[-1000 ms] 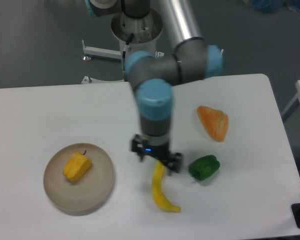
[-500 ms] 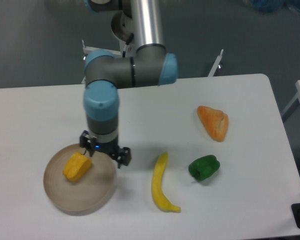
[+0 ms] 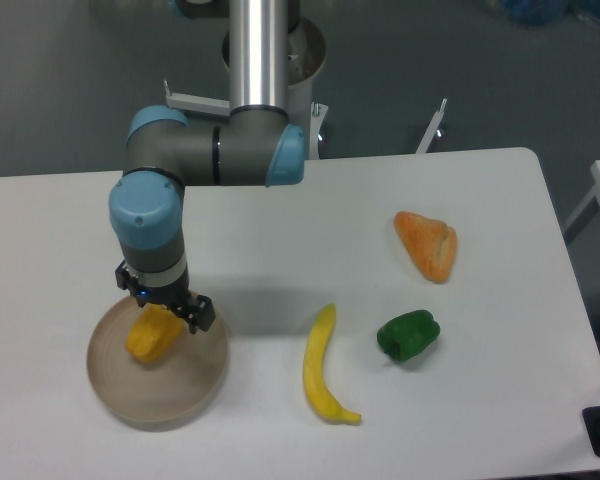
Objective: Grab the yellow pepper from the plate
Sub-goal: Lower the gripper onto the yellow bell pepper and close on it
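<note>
Camera view showed the gripper (image 3: 162, 309) had swung from beside the banana (image 3: 325, 367) to directly over the yellow pepper (image 3: 152, 337) lying on the plate (image 3: 175, 393), jaw spread indiscernible, so descent seemed next.

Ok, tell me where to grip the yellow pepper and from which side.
Probably from straight above, fingers across the blocky body of the yellow pepper. It lies on the plate, whose low rim hinders a side approach. The gripper is already over it.
</note>
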Robot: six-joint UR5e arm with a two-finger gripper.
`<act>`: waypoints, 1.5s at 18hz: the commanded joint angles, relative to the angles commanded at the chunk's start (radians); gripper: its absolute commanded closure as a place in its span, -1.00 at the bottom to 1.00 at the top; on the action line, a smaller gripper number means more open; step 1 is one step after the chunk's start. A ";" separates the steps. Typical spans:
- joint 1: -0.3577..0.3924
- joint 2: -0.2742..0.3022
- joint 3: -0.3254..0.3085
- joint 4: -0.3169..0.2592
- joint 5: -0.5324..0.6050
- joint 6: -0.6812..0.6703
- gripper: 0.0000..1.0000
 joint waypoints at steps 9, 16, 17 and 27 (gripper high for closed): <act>-0.029 -0.012 -0.021 0.002 0.014 -0.002 -1.00; -0.029 -0.017 -0.021 0.002 0.031 -0.002 -0.89; -0.029 -0.017 -0.021 0.002 0.035 -0.002 -0.66; -0.029 -0.015 -0.012 0.002 0.034 0.002 0.00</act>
